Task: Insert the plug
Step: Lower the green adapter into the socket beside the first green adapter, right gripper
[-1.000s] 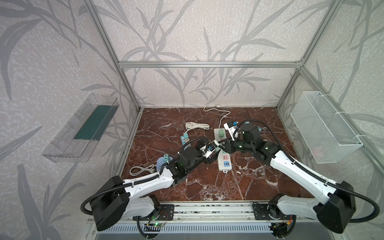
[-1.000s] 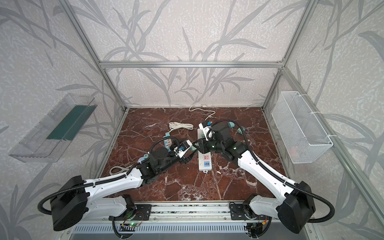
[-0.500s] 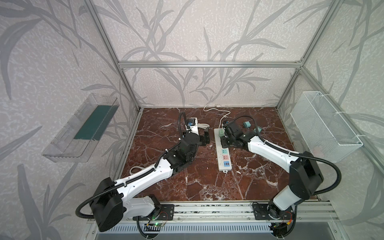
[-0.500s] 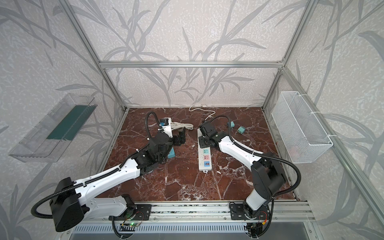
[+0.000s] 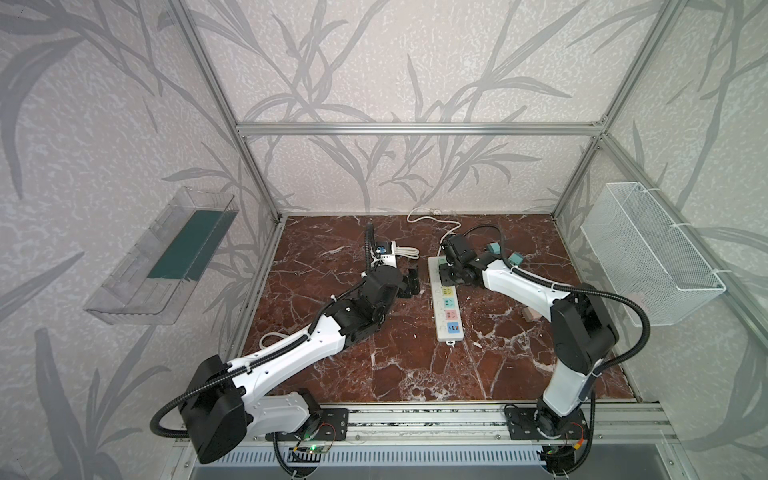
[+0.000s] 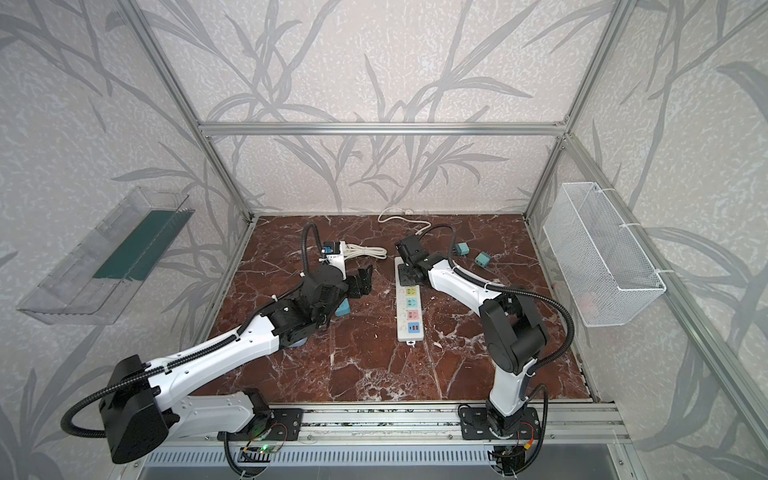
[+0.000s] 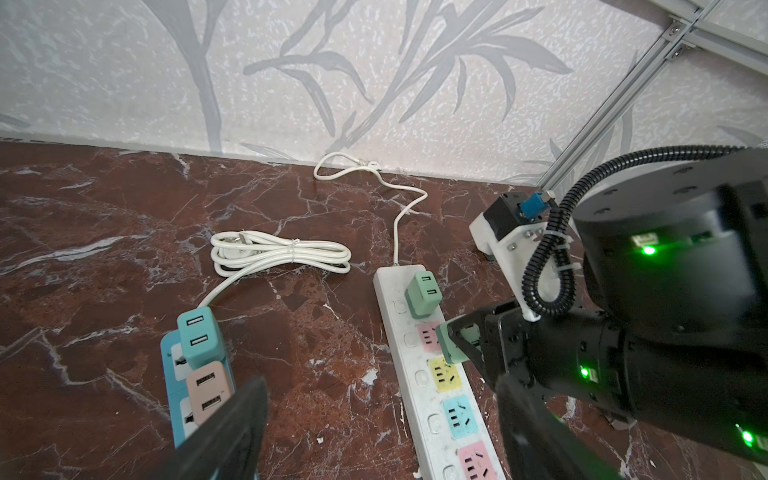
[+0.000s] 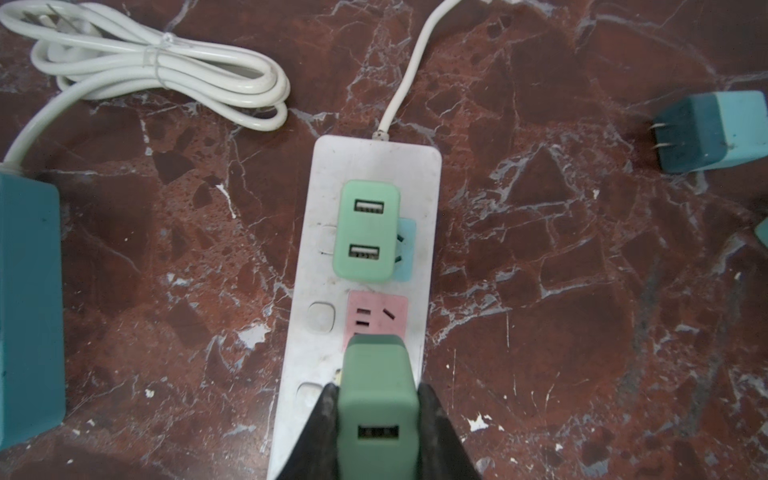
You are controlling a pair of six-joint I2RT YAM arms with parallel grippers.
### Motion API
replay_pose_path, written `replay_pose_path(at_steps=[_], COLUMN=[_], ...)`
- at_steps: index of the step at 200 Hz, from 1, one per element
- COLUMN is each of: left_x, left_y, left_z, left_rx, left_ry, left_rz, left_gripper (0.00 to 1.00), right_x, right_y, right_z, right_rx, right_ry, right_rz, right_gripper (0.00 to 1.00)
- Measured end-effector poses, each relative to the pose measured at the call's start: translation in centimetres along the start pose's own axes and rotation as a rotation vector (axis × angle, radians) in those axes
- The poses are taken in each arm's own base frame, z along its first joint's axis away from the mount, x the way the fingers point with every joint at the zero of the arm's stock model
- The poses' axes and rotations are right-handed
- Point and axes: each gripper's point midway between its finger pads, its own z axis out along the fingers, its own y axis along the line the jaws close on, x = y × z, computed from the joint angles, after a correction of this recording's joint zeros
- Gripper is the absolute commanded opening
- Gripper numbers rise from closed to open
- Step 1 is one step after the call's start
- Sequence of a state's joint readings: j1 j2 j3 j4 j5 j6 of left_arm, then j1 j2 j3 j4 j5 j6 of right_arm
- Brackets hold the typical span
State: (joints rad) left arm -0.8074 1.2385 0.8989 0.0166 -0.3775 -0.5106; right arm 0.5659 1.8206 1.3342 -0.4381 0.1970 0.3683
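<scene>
Both arms have left the crowded middle of the bench [image 5: 415, 374] where they met a second ago. The left one has reached out up the left side, and the right one has shifted to the far end of the white power strip [image 5: 445, 332].

Nearest the front rail the marble is bare, and the strip's near end lies there with its sockets uncovered. Farther in, the left arm stretches over the blue power strip [image 7: 170, 374], which carries a teal plug [image 7: 199, 336] and a pink plug [image 7: 208, 386], both seated. The left hand [image 5: 412, 282] hangs beside the white strip with its fingers [image 7: 232, 432] spread wide and nothing between them.

Beyond it, the right hand [image 8: 376, 415] is pressed together on the green plug [image 8: 376, 399], pinching it by its two sides. That plug sits tilted over the white strip, its front end at the near edge of the pink socket [image 8: 376, 318]. Its prongs are hidden, so I cannot tell whether they are in.

A second green plug [image 8: 366, 230] is seated in the last socket at the strip's far end. A tied coil of white cable [image 8: 158, 62] lies to the left of that end, and two loose teal plugs [image 5: 495, 248] [image 5: 516, 259] lie to the right. The strip's cord [image 7: 399, 216] runs on to the back wall.
</scene>
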Motion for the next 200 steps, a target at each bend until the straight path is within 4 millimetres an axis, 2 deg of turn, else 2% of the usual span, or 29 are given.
replay_pose_path(at_steps=[59,120,200], left_x=[0.3,0.4,0.2], left_y=[0.0,0.1,-0.1], left_z=[0.0,0.0,-0.1], left_rx=[0.005,0.004,0.01], left_ry=[0.013,0.026,0.031], left_rz=[-0.003,0.001,-0.002], left_gripper=[0.85,0.85,0.84], right_x=[-1.6,-1.3,-1.1], right_y=[0.4,0.8,0.5], right_z=[0.8,1.7,1.6], right_rx=[-0.026,-0.024,-0.003], right_ry=[0.013,0.066,0.092], right_rz=[0.028,0.036,0.048], right_gripper=[0.0,0.0,0.0])
